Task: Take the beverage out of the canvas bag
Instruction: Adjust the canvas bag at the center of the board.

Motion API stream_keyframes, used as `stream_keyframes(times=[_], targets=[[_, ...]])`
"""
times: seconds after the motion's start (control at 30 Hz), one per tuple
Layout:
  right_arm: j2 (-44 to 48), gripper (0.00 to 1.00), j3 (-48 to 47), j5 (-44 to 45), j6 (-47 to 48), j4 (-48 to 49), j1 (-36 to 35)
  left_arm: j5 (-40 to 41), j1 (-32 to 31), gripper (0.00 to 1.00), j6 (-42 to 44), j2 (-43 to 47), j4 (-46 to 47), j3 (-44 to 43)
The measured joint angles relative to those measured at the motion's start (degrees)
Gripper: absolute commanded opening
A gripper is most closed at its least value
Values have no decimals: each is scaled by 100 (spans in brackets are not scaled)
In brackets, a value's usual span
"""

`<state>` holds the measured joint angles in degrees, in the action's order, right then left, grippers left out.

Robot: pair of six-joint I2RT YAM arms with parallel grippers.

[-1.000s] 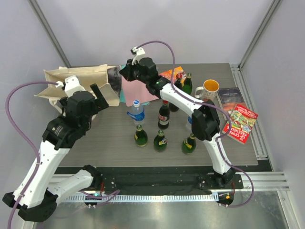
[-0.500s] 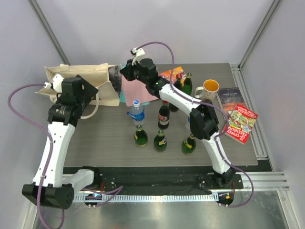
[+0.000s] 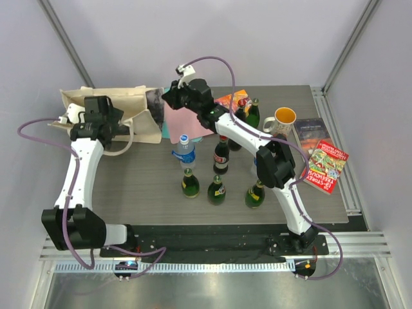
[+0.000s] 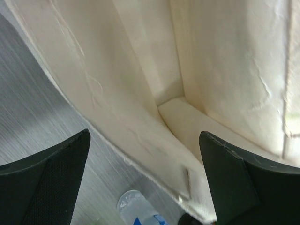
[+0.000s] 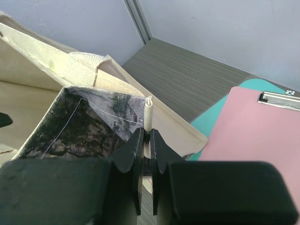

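The cream canvas bag (image 3: pixel 132 109) lies at the table's back left, its dark printed picture (image 5: pixel 84 126) facing the right wrist camera. My right gripper (image 3: pixel 168 96) is shut on the bag's rim seam (image 5: pixel 148 112) at the bag's right end and holds it up. My left gripper (image 3: pixel 114 120) is open and empty over the bag. Its two fingers (image 4: pixel 47 183) stand wide apart in front of bare cream cloth (image 4: pixel 154 70). No beverage shows inside the bag. A water bottle (image 3: pixel 183 150) stands just right of the bag; its clear lower end shows in the left wrist view (image 4: pixel 136 208).
A cola bottle (image 3: pixel 221 154) and several green bottles (image 3: pixel 216 190) stand mid-table. A pink clipboard (image 3: pixel 187 119) on a teal board lies right of the bag. An orange-lined mug (image 3: pixel 283 120) and books (image 3: pixel 324 166) sit at the right.
My left arm has swung back and to the left, bringing its open gripper from in front of the bag to over it. The right gripper has kept its hold on the rim.
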<state>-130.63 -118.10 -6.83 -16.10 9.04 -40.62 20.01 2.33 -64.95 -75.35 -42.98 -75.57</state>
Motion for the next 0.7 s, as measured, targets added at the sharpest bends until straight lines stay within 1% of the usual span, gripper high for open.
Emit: stream_keyframes(times=[0.03,0.07,0.1,0.17,0.2,0.23,0.27,0.3,0.4,0.47,0.5,0.57,0.6,0.67,0.7], targets=[[0,13,0,-17,15,0,0,-4,66,87,-44,-81,0,-4],[0,14,0,-28,35,0,2,-9,122,79,-72,-149,4,-7],[0,15,0,-39,57,-2,2,-13,166,61,-92,-201,13,-7],[0,17,-2,-81,105,-9,7,-33,240,41,-129,-291,44,-15],[0,22,-4,-101,129,-13,9,-50,271,27,-118,-332,79,-20],[0,29,-9,-125,168,-33,13,-79,304,21,-98,-372,116,-26],[0,34,-20,-149,219,-68,15,-109,330,17,-74,-411,157,-33],[0,44,-28,-181,262,-142,20,-131,354,13,-44,-452,190,-59],[9,53,-28,-286,426,-352,26,-208,398,9,76,-645,267,-310],[44,54,-28,-374,531,-470,37,-234,402,8,197,-756,334,-492],[68,57,-24,-424,579,-503,42,-249,404,8,293,-831,343,-629],[181,60,26,-542,671,-546,59,-251,407,8,407,-894,343,-774],[291,64,107,-612,726,-564,70,-249,409,8,476,-931,341,-872],[573,66,302,-765,804,-595,103,-249,409,10,605,-999,348,-1054],[776,68,435,-920,863,-603,129,-251,409,13,678,-1032,348,-1143]])
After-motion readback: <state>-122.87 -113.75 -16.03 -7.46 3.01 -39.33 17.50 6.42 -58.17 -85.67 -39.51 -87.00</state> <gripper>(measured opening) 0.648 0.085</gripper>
